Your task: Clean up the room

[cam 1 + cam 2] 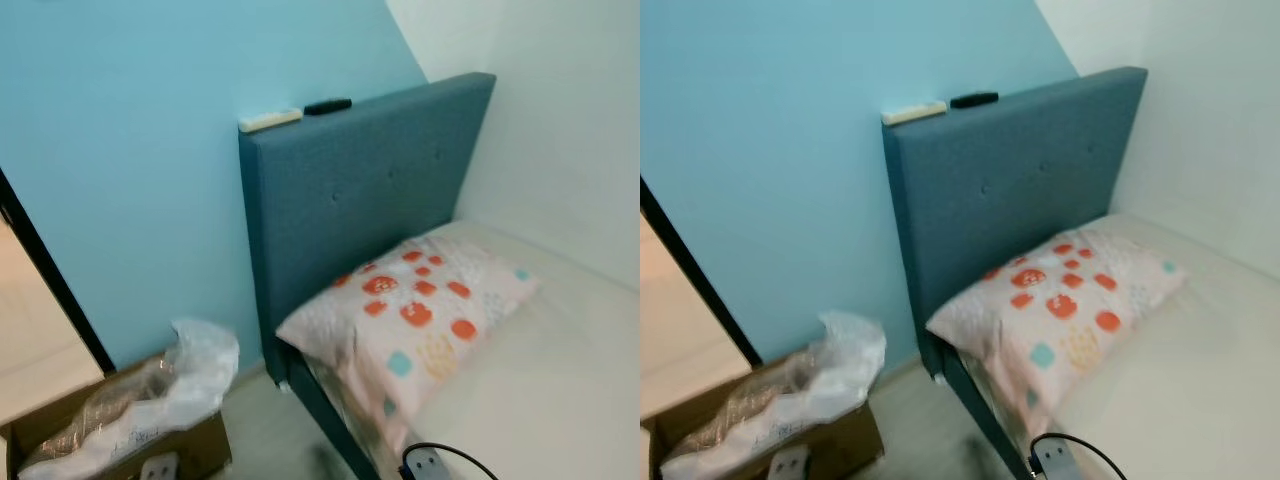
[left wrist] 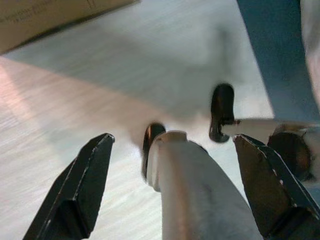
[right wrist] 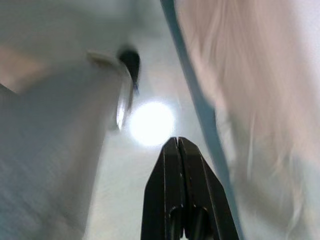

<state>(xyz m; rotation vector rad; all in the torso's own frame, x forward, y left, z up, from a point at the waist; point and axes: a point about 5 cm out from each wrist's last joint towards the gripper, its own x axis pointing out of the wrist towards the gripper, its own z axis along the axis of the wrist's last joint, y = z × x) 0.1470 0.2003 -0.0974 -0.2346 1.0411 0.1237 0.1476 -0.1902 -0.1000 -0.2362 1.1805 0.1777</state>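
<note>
The left gripper (image 2: 172,187) hangs low over pale floor (image 2: 75,100), its two black fingers spread wide with nothing between them; a silver limb of the robot blocks the gap, and a cardboard edge is cut off beyond the fingertips. The right gripper (image 3: 178,150) has its fingers pressed together, holding nothing, with the bed's blue edge and blurred pale bedding just to one side; a bright glare spot sits past its tips.

Ahead, a black cable (image 1: 450,455) is cropped at the frame's bottom edge. A cardboard box (image 1: 190,445) stuffed with clear plastic wrap (image 1: 160,395) stands beside the bed. A patterned pillow (image 1: 415,310) leans against the blue headboard (image 1: 360,190). Atop the headboard lie a white remote (image 1: 270,120) and a small black object (image 1: 328,105), too small to identify.
</note>
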